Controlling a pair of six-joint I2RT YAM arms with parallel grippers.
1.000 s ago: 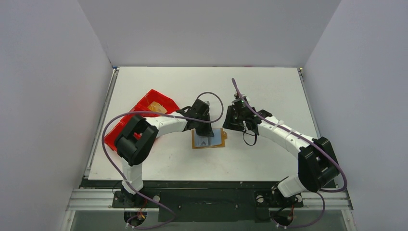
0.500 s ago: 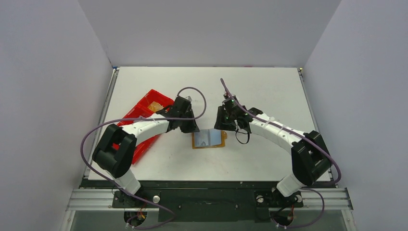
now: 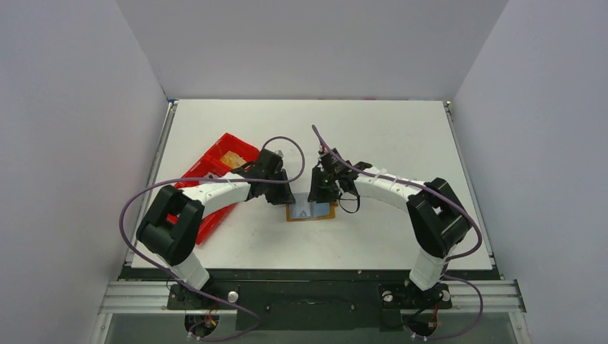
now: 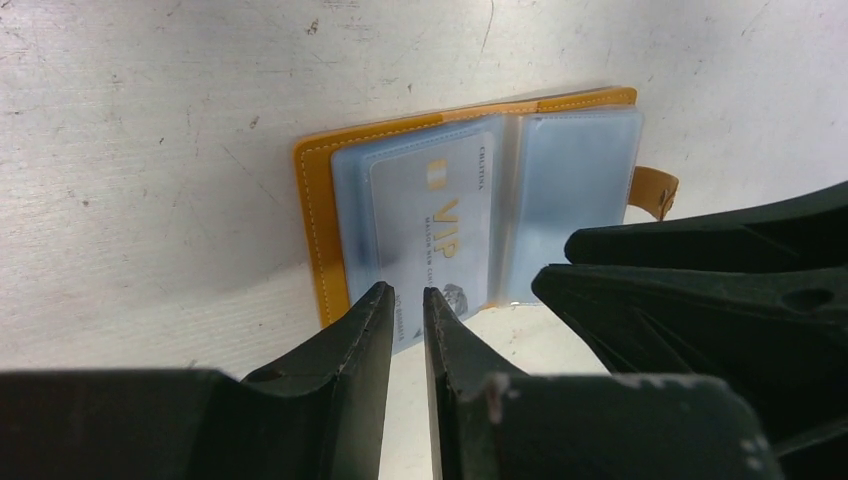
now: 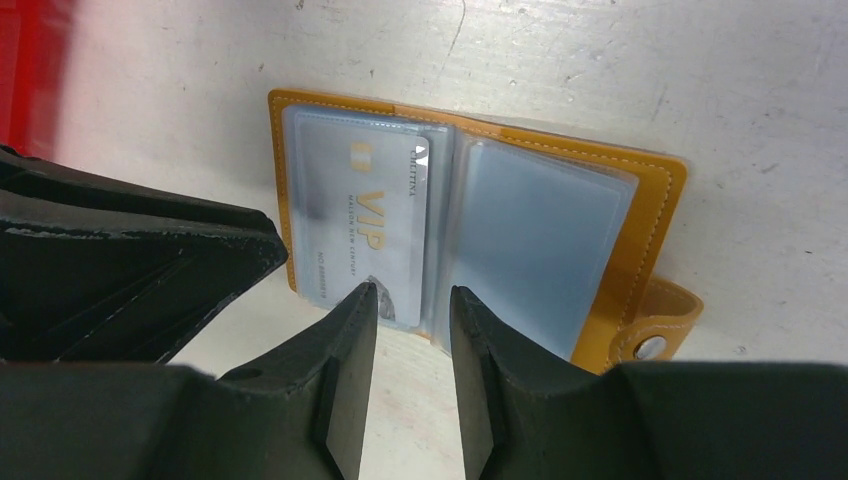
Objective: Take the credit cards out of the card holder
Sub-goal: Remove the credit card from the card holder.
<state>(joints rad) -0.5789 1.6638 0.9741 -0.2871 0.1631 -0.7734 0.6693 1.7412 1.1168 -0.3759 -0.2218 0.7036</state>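
Observation:
The tan card holder (image 3: 312, 212) lies open and flat on the white table. Its clear sleeves hold a pale blue-grey credit card (image 4: 440, 215) printed "VIP" in the left half. The card also shows in the right wrist view (image 5: 370, 215), with the holder's tan edge (image 5: 655, 210) and snap tab on the right. My left gripper (image 3: 282, 195) is at the holder's left edge, its jaws almost shut with a narrow slit and nothing between them (image 4: 408, 292). My right gripper (image 3: 316, 195) is at the holder's far edge, slightly open and empty (image 5: 413, 290), tips by the card's corner.
A long red tray (image 3: 215, 168) lies left of the holder under the left arm, with a tan object (image 3: 231, 158) in its far end. The two grippers stand close together, each in the other's wrist view (image 4: 700, 270) (image 5: 130, 270).
The left gripper has moved left, off the top of the holder to its left edge. The right gripper has moved left and down to the holder's far edge.

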